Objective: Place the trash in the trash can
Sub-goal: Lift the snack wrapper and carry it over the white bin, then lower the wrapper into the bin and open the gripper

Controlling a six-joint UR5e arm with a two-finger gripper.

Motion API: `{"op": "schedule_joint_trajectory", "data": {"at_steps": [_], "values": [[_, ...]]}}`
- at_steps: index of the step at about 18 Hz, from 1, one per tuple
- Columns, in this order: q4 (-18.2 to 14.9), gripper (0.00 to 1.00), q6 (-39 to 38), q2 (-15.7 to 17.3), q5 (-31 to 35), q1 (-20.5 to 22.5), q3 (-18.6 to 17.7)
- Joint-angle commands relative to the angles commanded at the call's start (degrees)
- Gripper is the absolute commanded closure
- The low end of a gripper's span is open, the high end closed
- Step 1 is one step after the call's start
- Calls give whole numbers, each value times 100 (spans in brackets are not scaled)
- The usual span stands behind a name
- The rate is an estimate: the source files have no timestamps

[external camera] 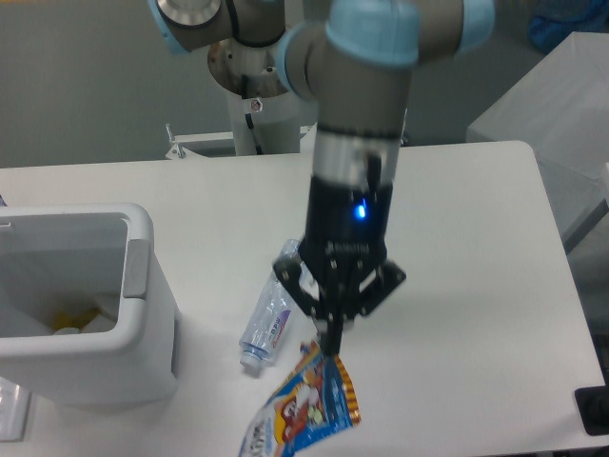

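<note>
Fixed camera, single view over the table [457, 238].

Gripper [332, 348]: pointed downward, raised above the tabletop, blue indicator light lit on the wrist housing above it. Jaws drawn together on the top edge of the snack bag [306, 408]; pinch point at the bag's upper corner, directly beneath the fingertips.

Snack bag: blue and orange, cartoon print, hanging from the jaws and trailing down and to the left of them, tilted, lower end close to the bottom edge of the picture. Whether that lower end touches the table cannot be told.

Bottle [272, 316]: clear crushed plastic with a bluish label, lying on its side on the table just left of the jaws, cap end toward the lower left, other end partly hidden behind the gripper body. Apart from the bag, no contact with the jaws.

Trash can [143, 286]: white, boxy, thick rounded rim, grey panel on the side facing the jaws; standing well to the left of the jaws at the table's left end. Opening upward, with yellowish and pale items visible inside at the bottom.

Torn wrapper strip: not made out in this view.

Arm base column [255, 114]: white, behind the table, up and left of the jaws.
</note>
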Motion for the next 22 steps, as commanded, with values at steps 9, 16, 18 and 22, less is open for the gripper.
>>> {"op": "schedule_joint_trajectory", "data": {"at_steps": [9, 16, 18, 22], "values": [[0, 100, 728, 1047, -18, -597, -632], [-17, 100, 1801, 1460, -1, -1133, -1292], [-17, 100, 2003, 1496, -1, -1187, -1345], [-26, 100, 2504, 1443, -1, -1309, -1424]]}}
